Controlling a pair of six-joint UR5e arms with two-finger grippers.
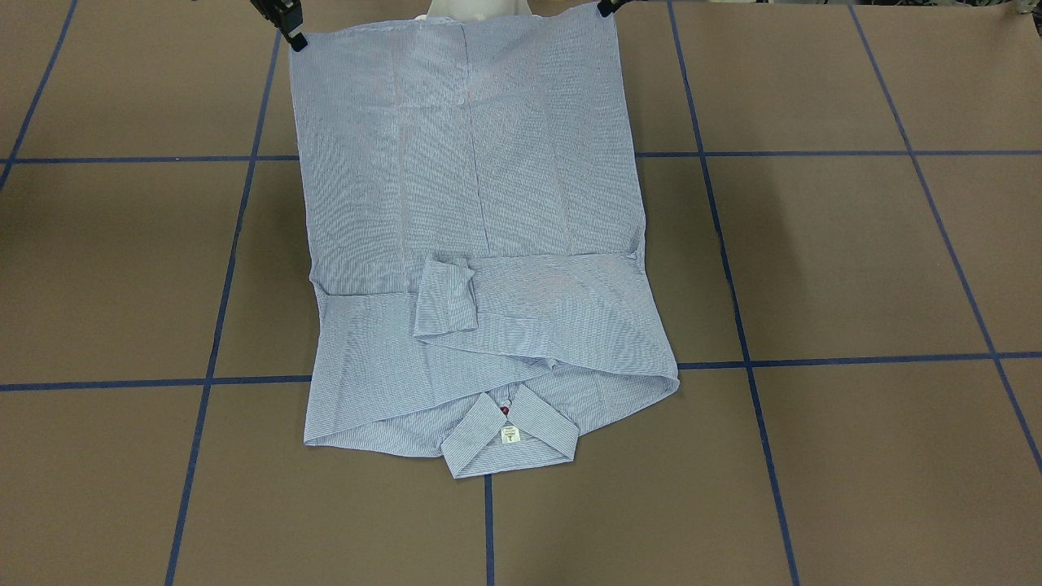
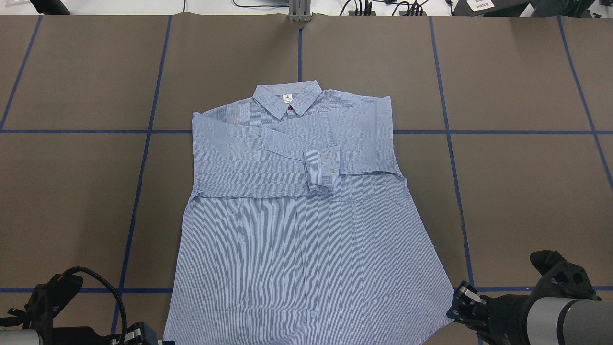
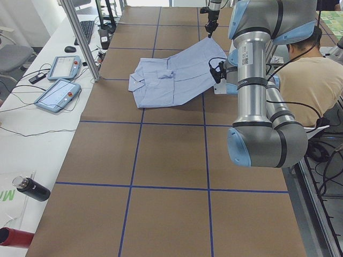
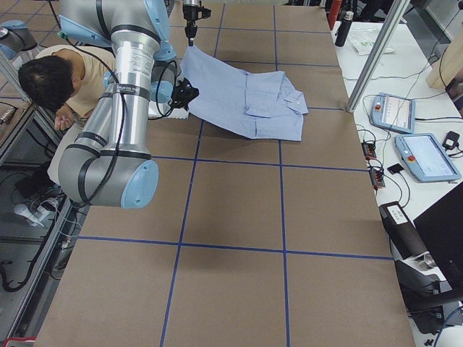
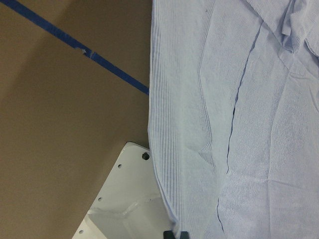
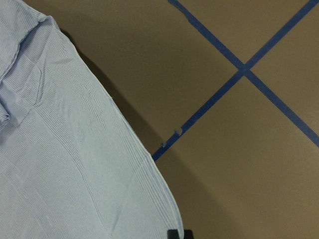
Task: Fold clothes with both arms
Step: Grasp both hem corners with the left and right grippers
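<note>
The light blue-and-white striped shirt (image 2: 297, 211) lies front up, its collar (image 2: 287, 98) far from me and both sleeves folded across the chest. My left gripper (image 1: 606, 8) is shut on one hem corner. My right gripper (image 1: 295, 38) is shut on the other. The hem hangs raised and stretched between them near my base, and the cloth slopes down to the table (image 1: 814, 260). In the left wrist view the fingertips (image 5: 175, 234) pinch the shirt's edge. The right wrist view shows the same (image 6: 174, 233). The collar end rests flat.
The white pedestal base (image 5: 124, 199) sits under the raised hem. Blue tape lines (image 2: 143, 158) grid the brown table. A person (image 3: 311, 80) sits behind the robot. Two teach pendants (image 3: 59, 93), a metal post (image 3: 80, 40) and a bottle (image 3: 29, 188) stand on the far side bench.
</note>
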